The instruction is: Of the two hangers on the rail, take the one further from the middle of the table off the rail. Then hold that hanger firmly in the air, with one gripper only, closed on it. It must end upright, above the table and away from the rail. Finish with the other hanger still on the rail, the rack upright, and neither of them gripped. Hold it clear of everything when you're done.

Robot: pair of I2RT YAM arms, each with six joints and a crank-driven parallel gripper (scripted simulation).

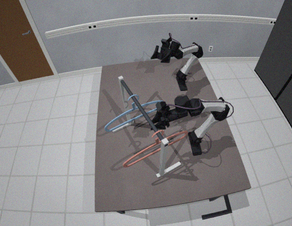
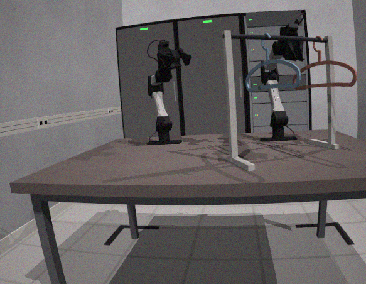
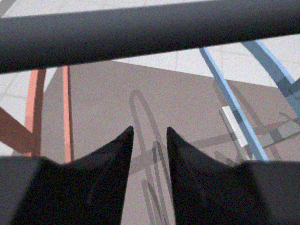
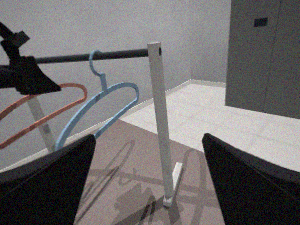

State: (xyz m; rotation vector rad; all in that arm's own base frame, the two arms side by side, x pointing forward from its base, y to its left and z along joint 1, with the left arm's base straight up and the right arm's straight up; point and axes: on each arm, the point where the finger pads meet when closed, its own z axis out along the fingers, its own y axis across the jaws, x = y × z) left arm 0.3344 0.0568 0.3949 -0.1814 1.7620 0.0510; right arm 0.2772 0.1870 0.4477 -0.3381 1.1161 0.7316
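An orange hanger [image 1: 124, 165] [image 2: 355, 75] [image 3: 68, 114] hangs on the dark rail [image 1: 145, 115] [image 2: 248, 36] [image 3: 150, 34] close to one upright. A blue hanger [image 1: 106, 127] [image 2: 247, 81] [image 4: 136, 92] hangs nearer the rail's other end. My left gripper [image 1: 153, 125] [image 3: 150, 129] is partly open and empty, beside the rail and between the two hangers; the rail crosses in front of its fingers in the left wrist view. My right gripper [image 1: 159, 59] [image 4: 148, 136] is wide open and empty, away from the rack. Neither gripper visibly touches a hanger.
The white rack [image 1: 164, 157] [image 2: 231, 94] [image 4: 160, 99] stands upright on the brown table [image 1: 115, 195] [image 2: 88, 171], with a foot under each upright. The left arm reaches in over the table beside the orange hanger's near end. The right arm stands near the wall side.
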